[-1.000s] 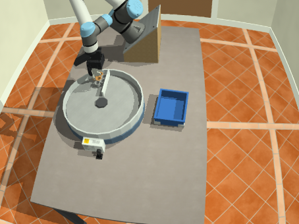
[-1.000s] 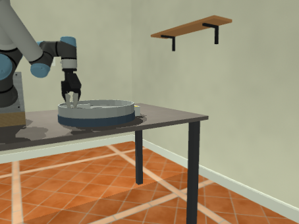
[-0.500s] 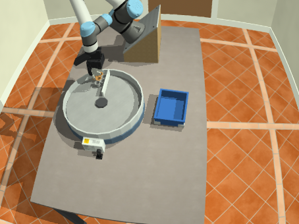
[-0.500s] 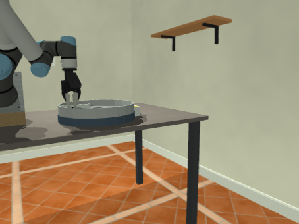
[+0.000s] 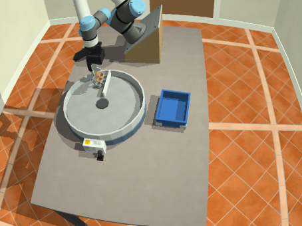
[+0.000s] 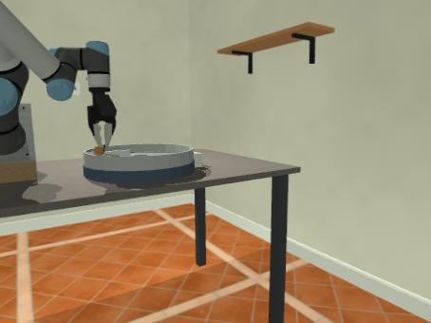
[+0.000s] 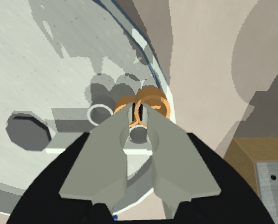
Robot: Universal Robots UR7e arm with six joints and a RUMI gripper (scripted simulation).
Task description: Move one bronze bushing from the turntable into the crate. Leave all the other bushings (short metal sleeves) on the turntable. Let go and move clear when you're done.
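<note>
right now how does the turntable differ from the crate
The turntable is round, grey and larger; the crate is rectangular, blue and smaller. The turntable holds bushings near its far rim; the crate holds nothing. Both are open-topped, walled and sit on the table.

A wooden shelf point(image 6: 276, 38) hangs on the wall point(image 6: 332, 120).

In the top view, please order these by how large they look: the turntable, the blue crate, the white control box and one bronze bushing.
Largest to smallest:
1. turntable
2. blue crate
3. white control box
4. bronze bushing, clearly the smallest
No two look alike in size.
</note>
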